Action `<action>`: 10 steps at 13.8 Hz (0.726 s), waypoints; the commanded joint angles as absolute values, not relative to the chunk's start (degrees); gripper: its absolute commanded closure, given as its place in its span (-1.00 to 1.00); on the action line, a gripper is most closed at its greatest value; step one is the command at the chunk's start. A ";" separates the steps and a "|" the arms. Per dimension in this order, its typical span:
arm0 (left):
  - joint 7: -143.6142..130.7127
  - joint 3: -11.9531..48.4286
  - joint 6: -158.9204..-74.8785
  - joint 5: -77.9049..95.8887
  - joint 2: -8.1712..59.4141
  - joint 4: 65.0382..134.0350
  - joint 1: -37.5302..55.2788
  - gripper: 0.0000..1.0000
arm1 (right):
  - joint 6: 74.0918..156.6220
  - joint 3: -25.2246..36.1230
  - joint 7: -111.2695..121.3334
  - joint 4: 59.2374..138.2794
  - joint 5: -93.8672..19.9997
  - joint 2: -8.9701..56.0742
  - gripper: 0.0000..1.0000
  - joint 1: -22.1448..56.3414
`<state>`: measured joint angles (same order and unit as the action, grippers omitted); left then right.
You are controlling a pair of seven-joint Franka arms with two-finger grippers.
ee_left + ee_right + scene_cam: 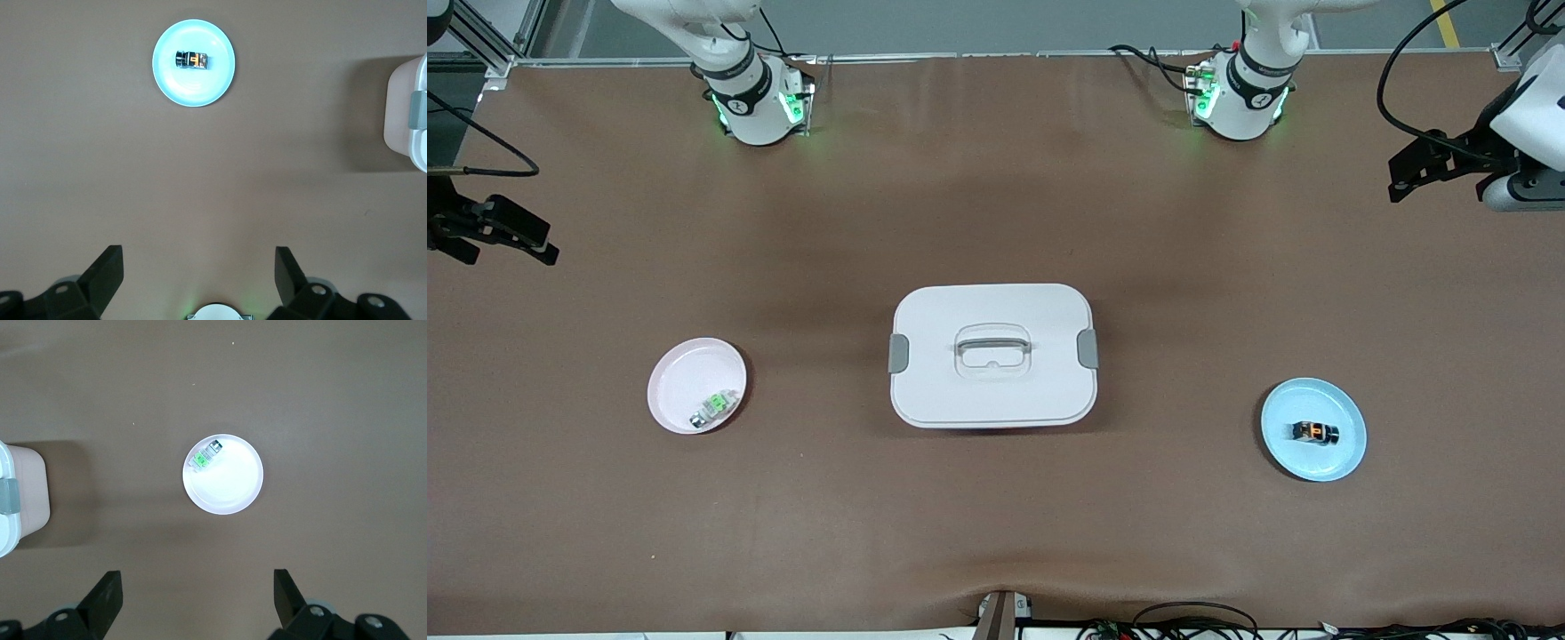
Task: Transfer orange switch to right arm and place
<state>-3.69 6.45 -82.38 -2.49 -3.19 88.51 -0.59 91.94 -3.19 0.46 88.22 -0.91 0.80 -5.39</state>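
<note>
The orange switch (1314, 433), black with an orange middle and a silver end, lies on a light blue plate (1280, 455) toward the left arm's end of the table. It also shows in the left wrist view (192, 59), on the plate (193, 90). My left gripper (1405, 173) is open and empty, held high over the table's edge at that end, apart from the plate; its wrist view shows it too (199, 263). My right gripper (538, 242) is open and empty over the right arm's end of the table, as its wrist view shows (197, 583).
A white lidded box (993, 356) with a grey handle and clips stands mid-table. A pale pink plate (680, 378) toward the right arm's end holds a clear switch with a green middle (713, 407); both show in the right wrist view, plate (233, 490) and switch (205, 455).
</note>
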 commanded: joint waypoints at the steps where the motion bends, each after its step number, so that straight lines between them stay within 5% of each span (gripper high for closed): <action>1: -3.96 6.33 -81.30 -2.46 -2.99 87.54 -0.53 -1.00 | 92.73 -3.69 -0.18 89.91 -1.32 -0.70 -1.00 -5.89; 10: -4.31 5.98 -83.92 -2.28 0.61 87.45 -1.58 -1.00 | 92.55 -3.69 -0.18 89.91 -1.32 -0.70 -1.00 -5.98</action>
<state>-3.78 6.26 -82.70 -2.49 -1.64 88.57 -1.08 91.96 -3.16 0.45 88.25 -0.91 0.80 -5.39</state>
